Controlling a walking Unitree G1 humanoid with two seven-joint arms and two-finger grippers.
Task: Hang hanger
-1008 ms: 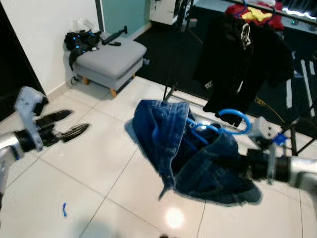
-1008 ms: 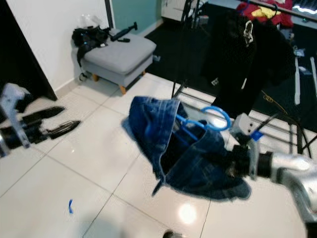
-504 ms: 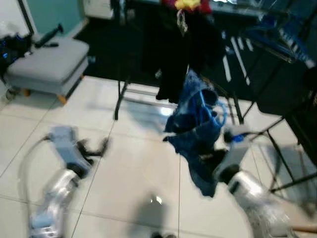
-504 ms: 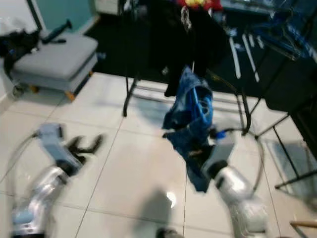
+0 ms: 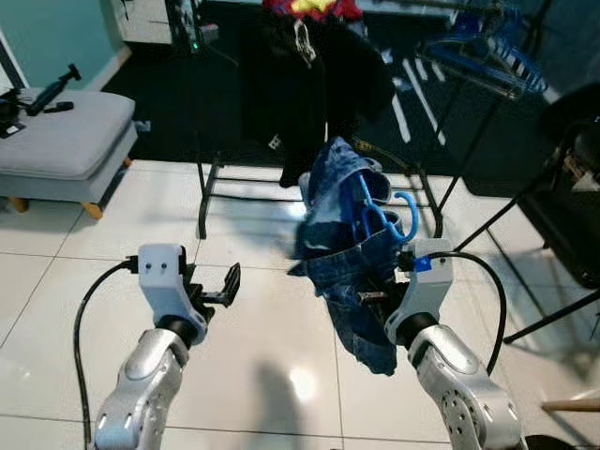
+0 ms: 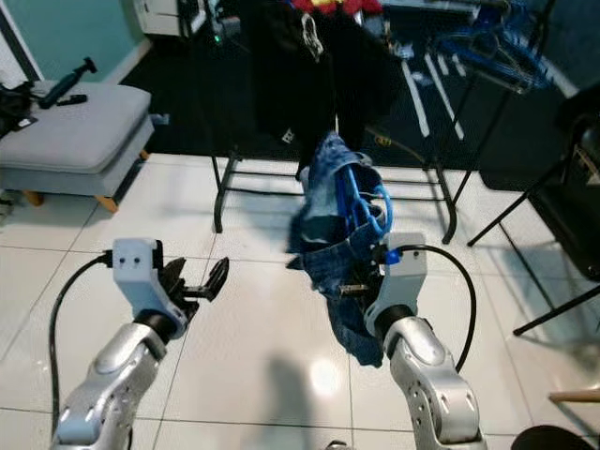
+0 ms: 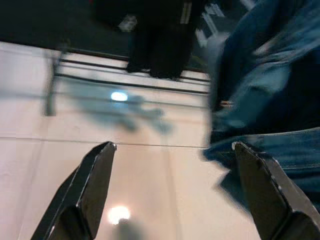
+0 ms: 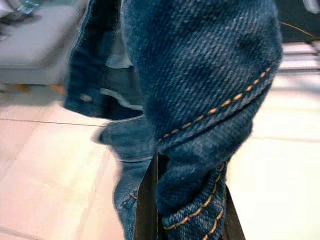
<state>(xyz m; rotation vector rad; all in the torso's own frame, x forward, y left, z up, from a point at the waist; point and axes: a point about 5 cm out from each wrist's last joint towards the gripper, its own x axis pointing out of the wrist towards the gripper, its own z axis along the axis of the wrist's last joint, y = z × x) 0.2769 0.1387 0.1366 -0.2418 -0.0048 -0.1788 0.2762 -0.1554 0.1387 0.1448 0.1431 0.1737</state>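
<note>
White floor tiles (image 5: 75, 281) underfoot, dark carpet beyond, with a black clothes rack (image 5: 319, 178) standing at the boundary and dark garments (image 5: 314, 75) hanging from its rail.

Held up in front of that rack, short of the rail: blue hanger (image 5: 386, 217) carrying a bunched denim garment (image 5: 342, 253), hook curled upward and not yet over anything. Clamped low in the denim by the right gripper (image 5: 375, 298), black fingers closed on folds of cloth, seen in the right wrist view pressed either side of a stitched hem (image 8: 200, 200). Carried, then, but not hung; judged roughly midway, with the approach made and the lift and hooking over the rail left to do.

Right arm bent, forearm rising from lower right, wrist housing (image 5: 427, 281) upright just behind the garment, cable looping off to the side. Left gripper (image 5: 225, 284) raised ahead on the left, apart from the denim, fingers (image 7: 92, 185) spread wide with nothing between them, bare tile visible in the gap. Left forearm angled up from the bottom edge, wrist block (image 5: 161, 267) level with the right one.

Further out: grey ottoman (image 5: 56, 150) at far left, a second stand with blue hangers (image 5: 487, 56) at upper right.
</note>
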